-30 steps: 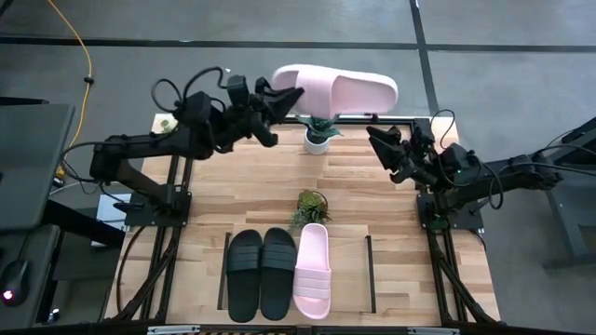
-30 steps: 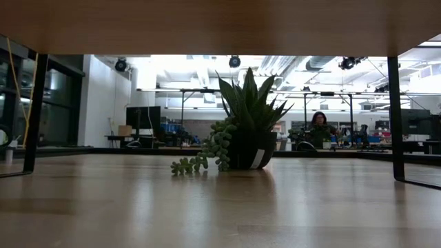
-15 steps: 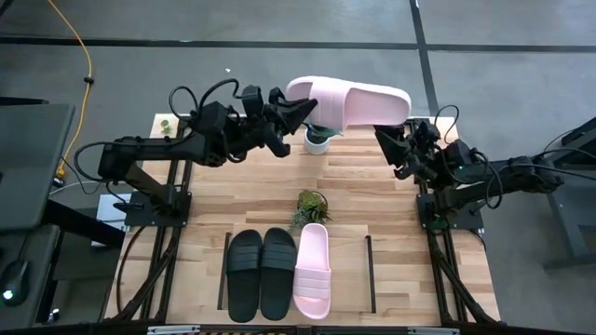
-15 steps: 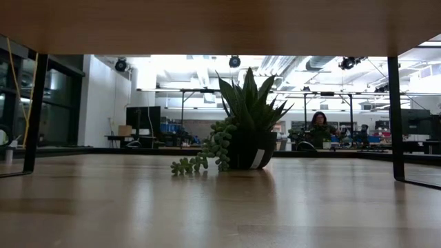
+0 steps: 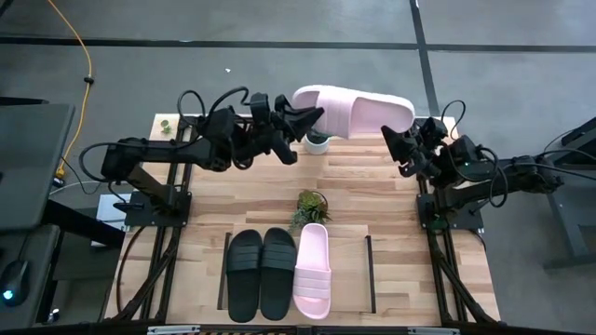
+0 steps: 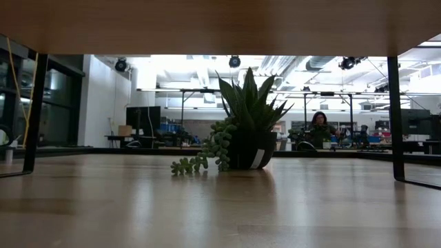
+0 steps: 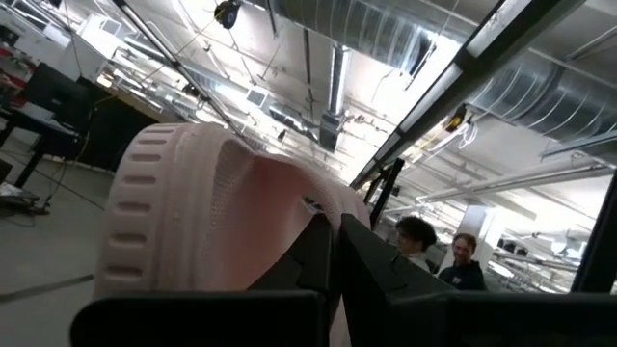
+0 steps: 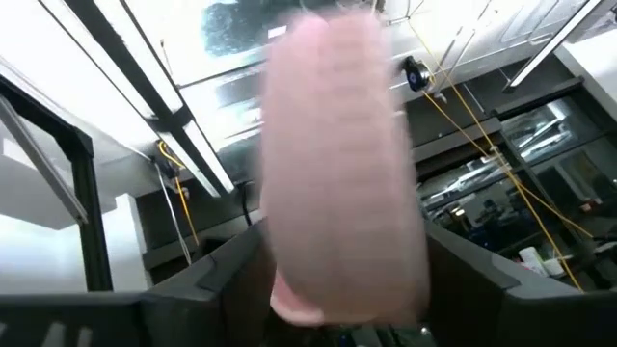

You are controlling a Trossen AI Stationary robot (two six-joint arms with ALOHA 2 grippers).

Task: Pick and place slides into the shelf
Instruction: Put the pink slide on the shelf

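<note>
High view: 3 of 4 foam slides [image 5: 277,273] already lined up on the low light-wood shelf [image 5: 343,270], 4th pale pink slide [image 5: 357,110] aloft at far edge, pinched by left gripper [image 5: 310,121], right gripper [image 5: 395,149] half open at its free end, placing left.

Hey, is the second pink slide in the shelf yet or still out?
Out. The left gripper holds the pink slide in the air; the shelf has one free spot.

Pink slide [image 8: 342,164] blurred
</note>
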